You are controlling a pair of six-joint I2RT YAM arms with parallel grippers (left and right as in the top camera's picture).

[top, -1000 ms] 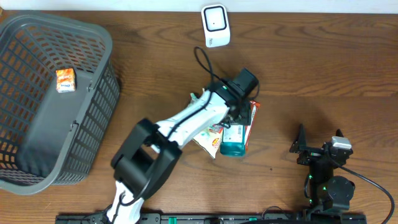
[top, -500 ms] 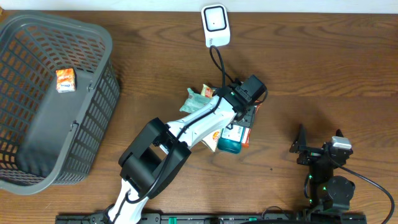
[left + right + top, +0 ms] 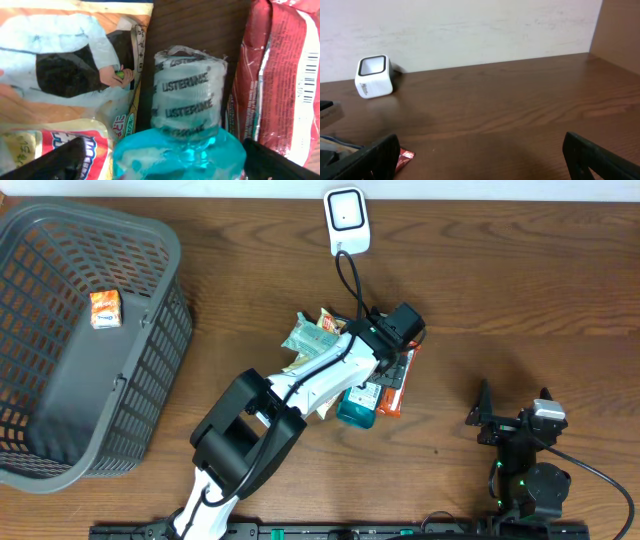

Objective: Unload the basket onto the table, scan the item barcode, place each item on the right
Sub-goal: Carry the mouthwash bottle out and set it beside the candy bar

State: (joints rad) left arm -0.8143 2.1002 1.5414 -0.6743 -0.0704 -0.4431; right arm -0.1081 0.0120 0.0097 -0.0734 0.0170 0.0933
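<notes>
- Overhead: the left arm (image 3: 300, 385) reaches across the middle of the table (image 3: 520, 300) to a small pile of goods.
- The mouthwash bottle (image 3: 355, 408) lies on its side in that pile, its teal body sticking out from under the arm's wrist.
- A red packet (image 3: 398, 380) lies just beside the bottle, and a green packet (image 3: 305, 335) sits on the pile's far side.
- The scanner (image 3: 346, 220) is a white box at the table's far edge, well apart from the bottle.
- A grey basket (image 3: 150, 370) stands at the left with one small orange box (image 3: 105, 309) inside.
- Left wrist: the left gripper (image 3: 162, 145) has its jaws spread wide, one finger in each bottom corner.
- The bottle's wrapped cap and teal shoulder lie between the fingers, with no squeeze visible. Whether the right finger touches the bottle is unclear.
- A snack bag (image 3: 65, 75) lies left of the bottle. The red packet on the right shows a barcode (image 3: 310, 75).
- Right wrist: the right gripper (image 3: 481, 142) is spread wide over bare wood with nothing between its fingers, parked near the table's front right.
</notes>
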